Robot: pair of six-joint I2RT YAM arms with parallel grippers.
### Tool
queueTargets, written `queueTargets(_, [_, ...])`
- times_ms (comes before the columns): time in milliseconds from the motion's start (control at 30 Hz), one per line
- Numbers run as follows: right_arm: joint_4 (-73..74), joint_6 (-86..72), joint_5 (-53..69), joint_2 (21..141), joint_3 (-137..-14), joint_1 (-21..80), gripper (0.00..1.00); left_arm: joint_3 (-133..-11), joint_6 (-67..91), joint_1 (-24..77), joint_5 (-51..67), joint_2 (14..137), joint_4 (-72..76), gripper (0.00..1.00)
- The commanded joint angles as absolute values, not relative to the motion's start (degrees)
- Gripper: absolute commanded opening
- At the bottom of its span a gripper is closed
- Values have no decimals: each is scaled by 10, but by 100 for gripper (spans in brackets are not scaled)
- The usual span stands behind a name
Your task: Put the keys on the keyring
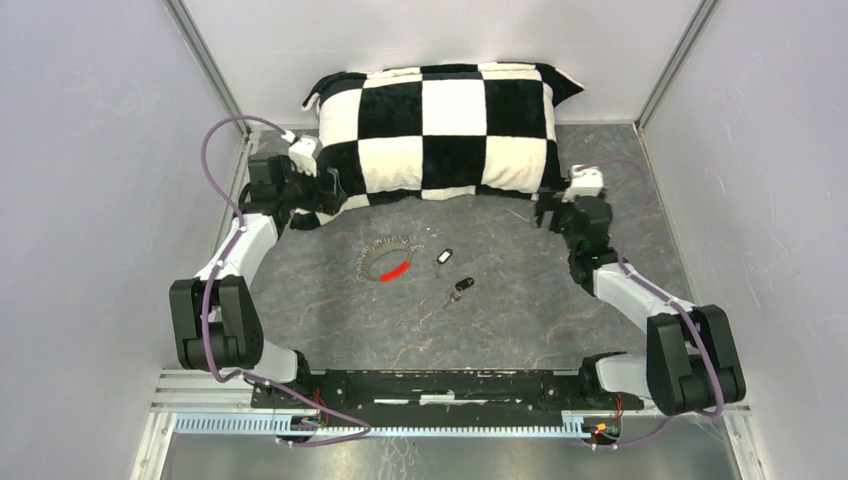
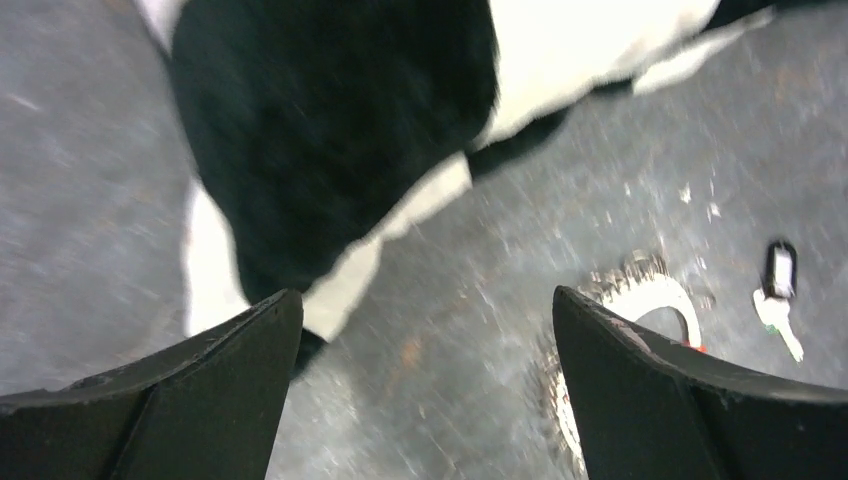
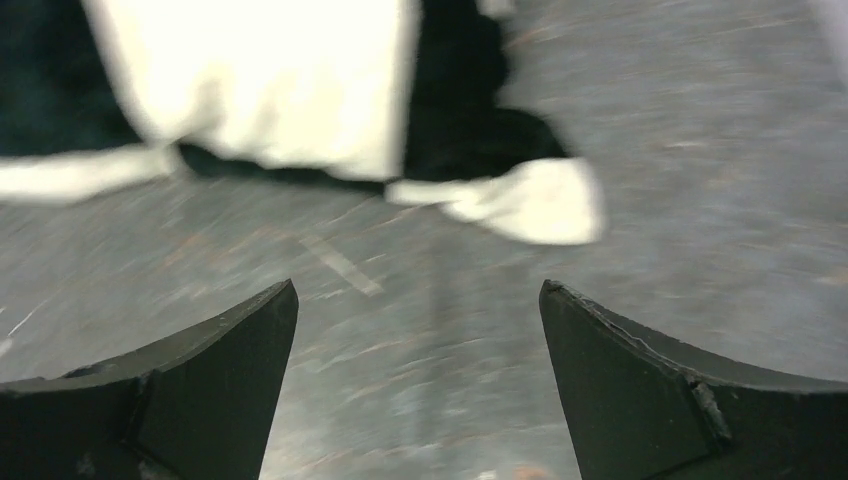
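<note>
The keyring (image 1: 383, 259), a silvery coiled loop with a red sleeve, lies on the grey table in the middle. Two black-headed keys lie to its right: one (image 1: 443, 258) close by and one (image 1: 460, 289) a little nearer the front. My left gripper (image 1: 330, 190) is open and empty by the pillow's left corner, behind and a little left of the keyring. In the left wrist view the keyring (image 2: 640, 300) shows partly behind the right finger, with one key (image 2: 778, 295) beyond it. My right gripper (image 1: 548, 208) is open and empty near the pillow's right corner.
A black-and-white checkered pillow (image 1: 440, 125) lies across the back of the table; it also shows in the left wrist view (image 2: 330, 130) and the right wrist view (image 3: 260, 90). Grey walls close in the left, right and back sides.
</note>
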State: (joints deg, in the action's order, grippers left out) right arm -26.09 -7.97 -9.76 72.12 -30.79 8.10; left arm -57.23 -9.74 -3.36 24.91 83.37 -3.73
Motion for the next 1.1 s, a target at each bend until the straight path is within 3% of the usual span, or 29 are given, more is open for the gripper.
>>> queueTargets(0, [-195, -77, -37, 758, -367, 199, 98, -592, -163, -31, 329, 863, -193, 100])
queueTargets(100, [-171, -67, -36, 824, -435, 283, 96, -624, -164, -30, 350, 888, -231, 100])
queueTargets(267, [-144, -54, -1, 956, -564, 370, 78, -672, -178, -30, 382, 920, -297, 100])
queueTargets(400, [-119, -68, 61, 1052, -659, 392, 67, -675, -178, -30, 384, 920, -302, 100])
queueTargets(600, [-131, -93, 107, 1128, -694, 395, 52, -690, -181, -31, 376, 917, -323, 97])
queueTargets(1067, [-144, -125, 145, 1178, -690, 399, 45, -684, -183, -30, 349, 891, -328, 91])
